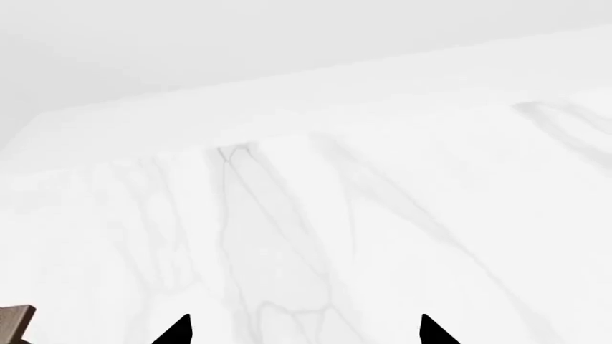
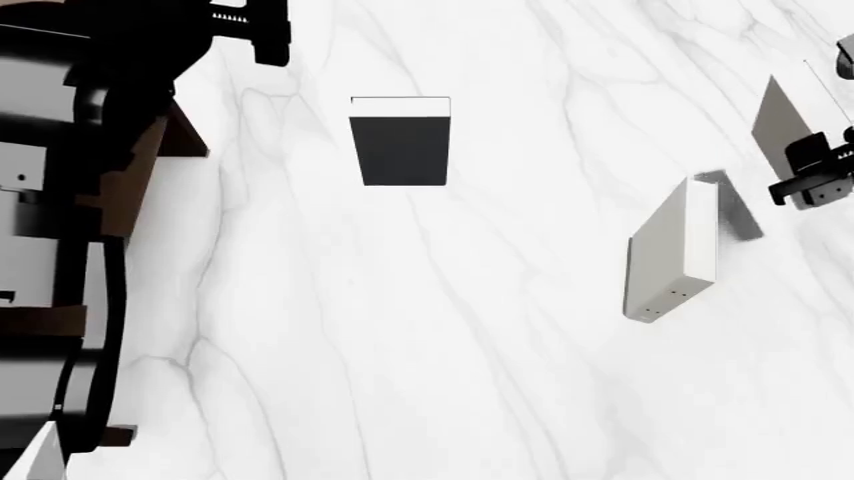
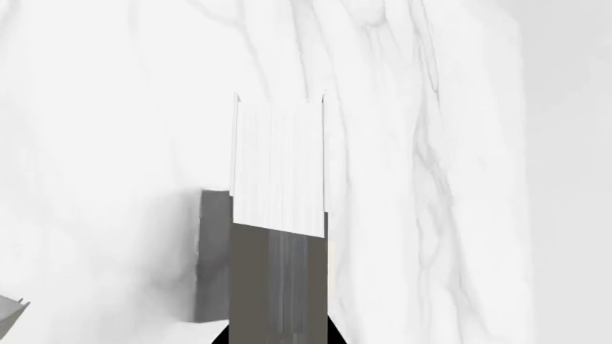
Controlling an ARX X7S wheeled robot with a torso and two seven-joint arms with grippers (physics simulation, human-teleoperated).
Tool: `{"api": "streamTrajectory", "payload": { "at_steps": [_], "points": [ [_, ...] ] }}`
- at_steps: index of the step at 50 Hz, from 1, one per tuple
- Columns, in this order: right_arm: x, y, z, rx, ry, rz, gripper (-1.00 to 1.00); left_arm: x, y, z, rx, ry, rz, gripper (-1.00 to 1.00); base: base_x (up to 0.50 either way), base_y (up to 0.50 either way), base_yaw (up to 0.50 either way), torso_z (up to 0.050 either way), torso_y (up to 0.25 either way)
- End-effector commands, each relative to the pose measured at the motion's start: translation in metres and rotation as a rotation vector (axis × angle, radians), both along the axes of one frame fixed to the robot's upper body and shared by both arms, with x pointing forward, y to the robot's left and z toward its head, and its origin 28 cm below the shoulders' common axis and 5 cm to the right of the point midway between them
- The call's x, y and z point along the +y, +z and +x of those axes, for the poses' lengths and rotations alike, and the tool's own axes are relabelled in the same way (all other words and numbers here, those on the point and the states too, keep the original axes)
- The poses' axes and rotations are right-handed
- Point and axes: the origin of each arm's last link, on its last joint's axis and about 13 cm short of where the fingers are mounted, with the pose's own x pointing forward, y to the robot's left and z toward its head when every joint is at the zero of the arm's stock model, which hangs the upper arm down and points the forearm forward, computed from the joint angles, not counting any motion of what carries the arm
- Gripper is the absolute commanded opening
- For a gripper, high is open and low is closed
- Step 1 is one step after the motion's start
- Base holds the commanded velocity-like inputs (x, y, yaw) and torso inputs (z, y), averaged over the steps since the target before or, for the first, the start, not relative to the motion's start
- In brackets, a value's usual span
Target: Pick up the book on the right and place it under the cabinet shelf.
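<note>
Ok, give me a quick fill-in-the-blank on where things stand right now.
1. The right hand is ___ on the book.
2. The left hand is ___, with nothing between its fingers.
3. The black book, upright on the table, has a ___ edge.
4. The cabinet shows at the head view's ___ side.
Missing words: shut; open; white; left.
</note>
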Motion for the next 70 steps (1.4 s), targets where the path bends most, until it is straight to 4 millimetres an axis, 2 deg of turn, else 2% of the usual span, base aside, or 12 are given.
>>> {"api": "streamTrajectory", "payload": {
  "at_steps": [1, 14, 28, 38, 52, 61, 70],
  "points": [
    [-0.002, 0.031, -0.02, -0.103, -0.031, -0.047, -1.0, 0.0, 0.004, -0.004, -0.01, -0.014, -0.008, 1.0, 0.0, 0.0, 0.0, 0.0, 0.0],
    [-0.001, 0.049, -0.056, -0.229, -0.026, 0.011, -1.0, 0.0, 0.012, -0.013, -0.028, -0.03, -0.016, 1.0, 0.0, 0.0, 0.0, 0.0, 0.001],
    [0.026, 0.06, -0.089, -0.442, 0.105, 0.247, -1.0, 0.003, 0.028, -0.025, -0.062, -0.041, -0.03, 1.0, 0.0, 0.0, 0.0, 0.0, 0.001],
    [0.053, 0.065, -0.1, -0.517, 0.207, 0.443, -1.0, 0.006, 0.04, -0.035, -0.088, -0.043, -0.023, 1.0, 0.0, 0.0, 0.0, 0.0, 0.002],
    [0.102, 0.059, -0.089, -0.514, 0.337, 0.543, -1.0, 0.006, 0.04, -0.035, -0.095, -0.035, -0.014, 1.0, 0.0, 0.0, 0.0, 0.0, 0.001],
    [0.116, 0.053, -0.095, -0.479, 0.41, 0.589, -1.0, 0.006, 0.038, -0.034, -0.096, -0.035, -0.012, 1.0, 0.0, 0.0, 0.0, 0.0, 0.002],
    [0.115, 0.049, -0.113, -0.438, 0.447, 0.691, -1.0, 0.006, 0.04, -0.035, -0.098, -0.035, -0.009, 1.0, 0.0, 0.0, 0.0, 0.0, 0.001]
  ]
}}
